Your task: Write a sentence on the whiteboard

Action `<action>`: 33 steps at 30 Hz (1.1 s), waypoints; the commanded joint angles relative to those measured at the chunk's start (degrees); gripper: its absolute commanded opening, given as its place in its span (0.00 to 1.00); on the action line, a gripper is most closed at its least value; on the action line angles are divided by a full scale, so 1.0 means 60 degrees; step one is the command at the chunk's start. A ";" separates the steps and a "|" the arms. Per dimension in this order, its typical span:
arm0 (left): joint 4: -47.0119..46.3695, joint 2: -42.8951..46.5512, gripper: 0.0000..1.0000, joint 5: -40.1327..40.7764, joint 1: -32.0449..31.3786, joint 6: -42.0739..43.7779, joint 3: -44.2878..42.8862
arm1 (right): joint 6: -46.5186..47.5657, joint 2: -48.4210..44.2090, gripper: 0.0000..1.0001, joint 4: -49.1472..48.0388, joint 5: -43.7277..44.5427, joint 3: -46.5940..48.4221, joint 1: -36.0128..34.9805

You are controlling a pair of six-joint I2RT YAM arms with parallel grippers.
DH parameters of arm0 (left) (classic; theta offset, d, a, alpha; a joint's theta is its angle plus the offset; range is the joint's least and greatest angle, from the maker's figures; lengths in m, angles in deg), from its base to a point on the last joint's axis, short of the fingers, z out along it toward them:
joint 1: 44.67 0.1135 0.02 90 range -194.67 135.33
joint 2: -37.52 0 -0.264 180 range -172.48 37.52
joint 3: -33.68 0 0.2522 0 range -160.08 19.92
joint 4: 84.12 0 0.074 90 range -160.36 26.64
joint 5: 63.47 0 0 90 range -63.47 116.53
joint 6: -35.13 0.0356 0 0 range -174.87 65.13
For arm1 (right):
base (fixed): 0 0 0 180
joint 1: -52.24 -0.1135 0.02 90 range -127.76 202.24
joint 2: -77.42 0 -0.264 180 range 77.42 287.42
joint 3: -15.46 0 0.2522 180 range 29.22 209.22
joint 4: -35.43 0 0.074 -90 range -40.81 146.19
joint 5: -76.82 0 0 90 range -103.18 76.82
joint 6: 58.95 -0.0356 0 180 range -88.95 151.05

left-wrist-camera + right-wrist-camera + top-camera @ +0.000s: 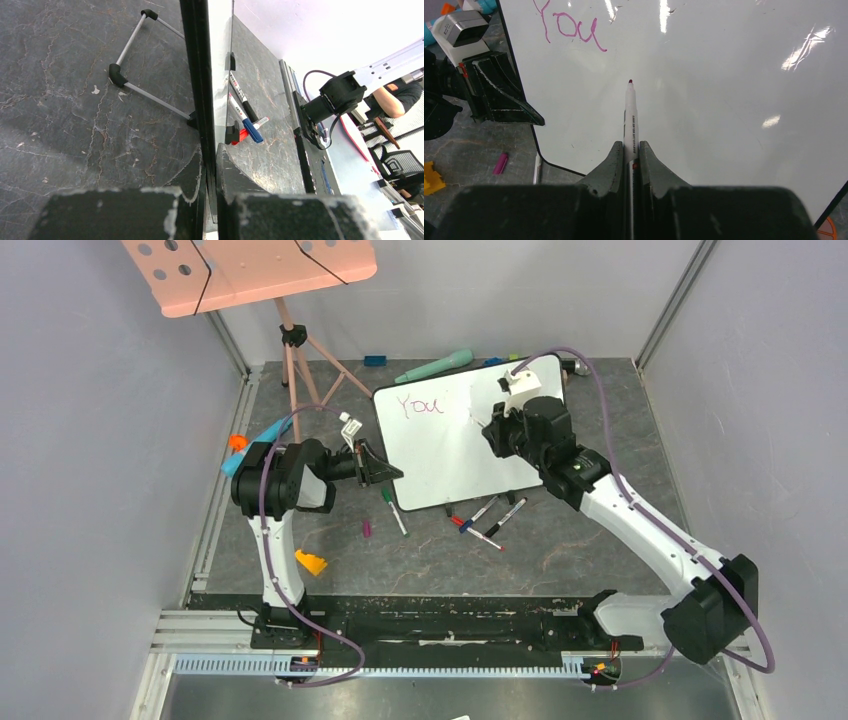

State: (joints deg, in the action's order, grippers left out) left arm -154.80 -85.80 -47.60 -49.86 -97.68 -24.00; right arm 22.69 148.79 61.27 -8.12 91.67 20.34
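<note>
Steadying the whiteboard (440,455) looks like the left arm's whole job. The left pincer (385,472) is clamped on the board's dark frame at about 8 o'clock of the board, and the left wrist view shows the frame's edge running straight down between its two closed fingers (192,172). That hold probably stops the glossy panel from sliding while it is being written on.

The board lies in the middle of the tabletop (560,550), at 12 o'clock from the arm bases and skewed a little. The sentence (420,403) sits in its 10 o'clock corner and so far reads only "You" in magenta, so most of the writing is not yet done.

The right pincer (631,150) is closed on a marker (630,115), gripped low on the barrel with the red tip pointing away toward 12 o'clock in the wrist view. The tip sits over bare white to the 3 o'clock of the written word, a fair place to start the next one. I cannot tell whether it touches the surface.

The left arm is folded compactly, forearm level and reaching toward 3 o'clock. The right arm stretches long from its base toward 11 o'clock, wrist bent down over the board.

Spare markers (490,520) lie at the board's 6 o'clock edge.
</note>
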 commanded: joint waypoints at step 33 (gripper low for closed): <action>-0.0796 -0.0510 0.35 -0.1416 -0.0248 0.0864 -0.0824 | 0.0054 0.0954 0.00 -0.0035 0.0221 0.1500 -0.0111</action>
State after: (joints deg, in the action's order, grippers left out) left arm -155.15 -88.14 -54.33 -51.20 -95.41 -28.46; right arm 22.58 156.13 61.35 -7.75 99.59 19.81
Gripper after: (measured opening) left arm 0.326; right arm 0.120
